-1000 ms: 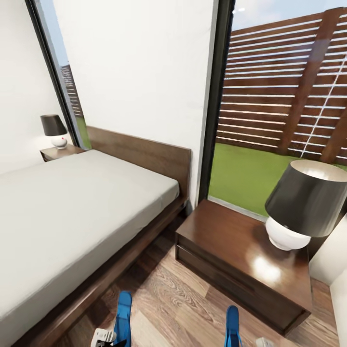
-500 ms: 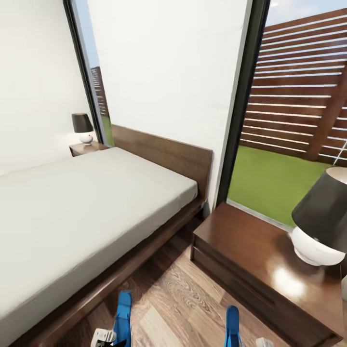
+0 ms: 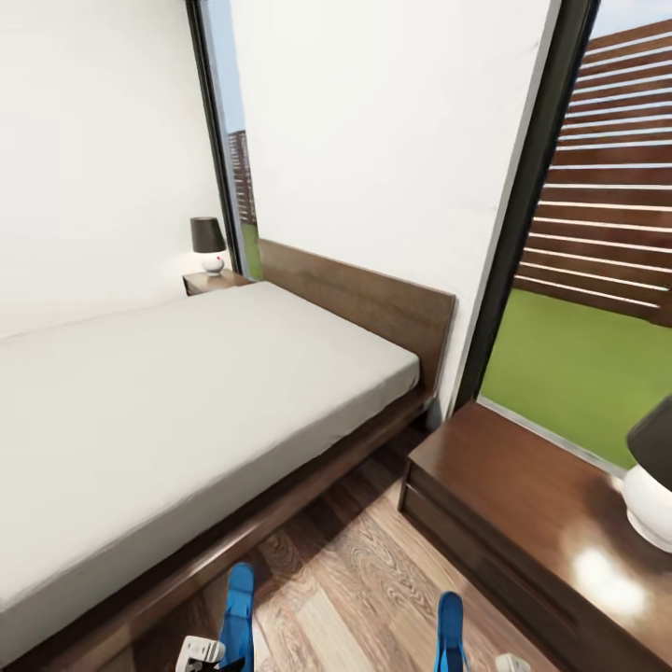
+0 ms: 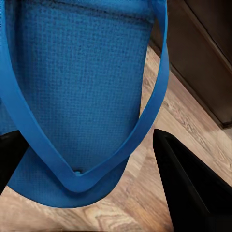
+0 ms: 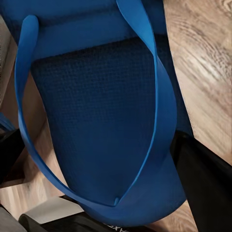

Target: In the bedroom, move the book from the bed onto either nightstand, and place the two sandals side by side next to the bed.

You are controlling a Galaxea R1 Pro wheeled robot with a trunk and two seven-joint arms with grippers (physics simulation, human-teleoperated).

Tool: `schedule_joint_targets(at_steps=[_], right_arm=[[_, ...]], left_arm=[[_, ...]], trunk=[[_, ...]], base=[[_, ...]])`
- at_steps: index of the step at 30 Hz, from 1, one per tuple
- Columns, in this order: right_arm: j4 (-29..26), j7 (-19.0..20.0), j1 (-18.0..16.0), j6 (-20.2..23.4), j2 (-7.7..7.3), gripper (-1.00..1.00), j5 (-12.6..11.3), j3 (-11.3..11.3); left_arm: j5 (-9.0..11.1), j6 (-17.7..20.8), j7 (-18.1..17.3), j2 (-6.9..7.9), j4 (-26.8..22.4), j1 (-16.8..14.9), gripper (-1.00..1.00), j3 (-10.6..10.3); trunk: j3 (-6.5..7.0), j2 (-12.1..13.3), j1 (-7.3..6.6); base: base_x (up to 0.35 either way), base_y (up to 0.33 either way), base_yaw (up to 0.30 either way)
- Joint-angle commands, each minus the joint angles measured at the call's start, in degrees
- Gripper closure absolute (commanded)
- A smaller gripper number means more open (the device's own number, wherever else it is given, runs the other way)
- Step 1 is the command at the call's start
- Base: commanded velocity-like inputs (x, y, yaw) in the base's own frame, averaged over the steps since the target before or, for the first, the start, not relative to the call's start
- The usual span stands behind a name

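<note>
Left claw (image 4: 92, 159) gripping sandal (image 4: 82, 92), right likewise

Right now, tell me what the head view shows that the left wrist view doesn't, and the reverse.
Head view: the bed with its headboard, the lamp on the near nightstand, a far nightstand with a lamp, white walls and windows onto a slatted fence.

Left wrist view: the woven texture of a blue sandal, its thong strap, and the dark fingers on either side of it.

Both: wood-plank floor, the near nightstand and that sandal, whose tip appears at the head view's lower edge.
</note>
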Motion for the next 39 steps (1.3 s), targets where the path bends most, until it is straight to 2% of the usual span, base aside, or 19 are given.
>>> schedule_joint_targets(at_steps=[1,39], right_arm=[[-0.08,0.23,-0.02,0.53,0.02,1.00,0.26,-0.48],[-0.14,0.23,-0.02,0.53,0.02,1.00,0.27,-0.48]], left_arm=[[0.17,-0.21,-0.03,0.01,0.11,-0.05,1.00,0.03],[0.17,-0.21,-0.03,0.01,0.11,-0.05,1.00,0.03]], trunk=[[-0.05,-0.02,-0.01],[-0.05,-0.02,-0.01]], base=[[0.000,0.000,0.269],[0.000,0.000,0.269]])
